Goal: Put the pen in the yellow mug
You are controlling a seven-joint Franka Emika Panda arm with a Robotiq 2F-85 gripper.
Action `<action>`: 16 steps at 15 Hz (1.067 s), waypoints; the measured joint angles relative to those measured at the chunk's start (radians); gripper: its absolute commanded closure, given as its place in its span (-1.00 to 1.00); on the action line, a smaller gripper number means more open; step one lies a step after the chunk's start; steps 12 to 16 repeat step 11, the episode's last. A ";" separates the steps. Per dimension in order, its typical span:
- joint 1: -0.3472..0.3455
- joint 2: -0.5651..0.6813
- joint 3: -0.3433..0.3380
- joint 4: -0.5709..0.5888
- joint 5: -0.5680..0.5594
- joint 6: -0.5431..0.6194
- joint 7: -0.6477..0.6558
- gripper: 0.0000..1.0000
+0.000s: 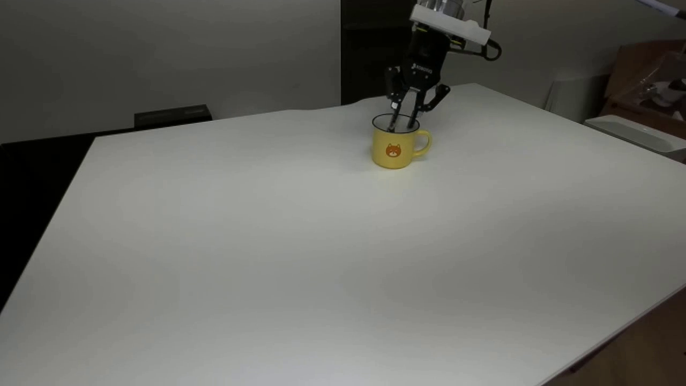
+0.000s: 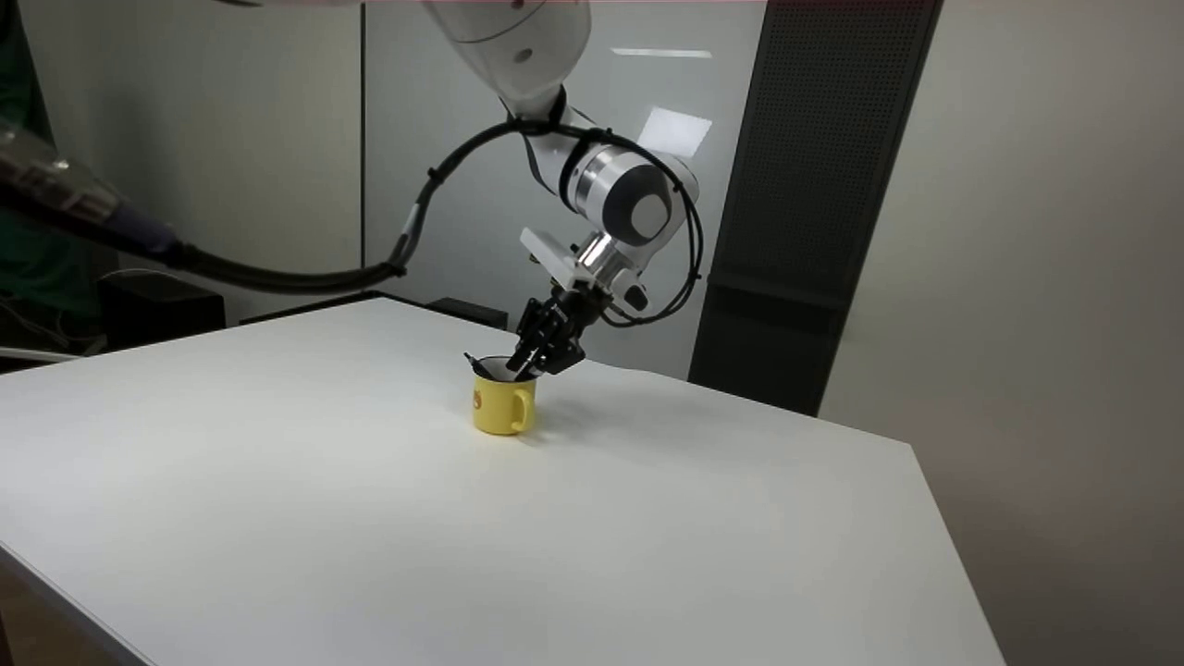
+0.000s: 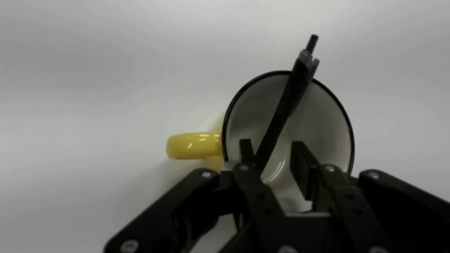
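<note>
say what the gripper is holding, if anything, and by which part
Nothing is held: the gripper stands open, a gap between the pen and one jaw; the pen leans in the yellow mug, one end poking out.

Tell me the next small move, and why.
Probably raise the open gripper slowly, clear of the yellow mug: the pen leans inside, one end past the rim, and the fingers stand apart, with the pen alongside one of them rather than pinched. Whether it touches that finger is unclear, hence slowly.
</note>
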 measured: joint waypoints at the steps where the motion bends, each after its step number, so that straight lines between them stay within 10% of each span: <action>1: 0.001 -0.001 0.003 0.000 0.001 0.007 -0.005 -0.47; 5: 0.011 -0.007 0.016 0.003 0.000 0.044 -0.046 -0.96; 16: 0.070 -0.080 0.021 -0.004 -0.038 0.116 -0.139 -1.00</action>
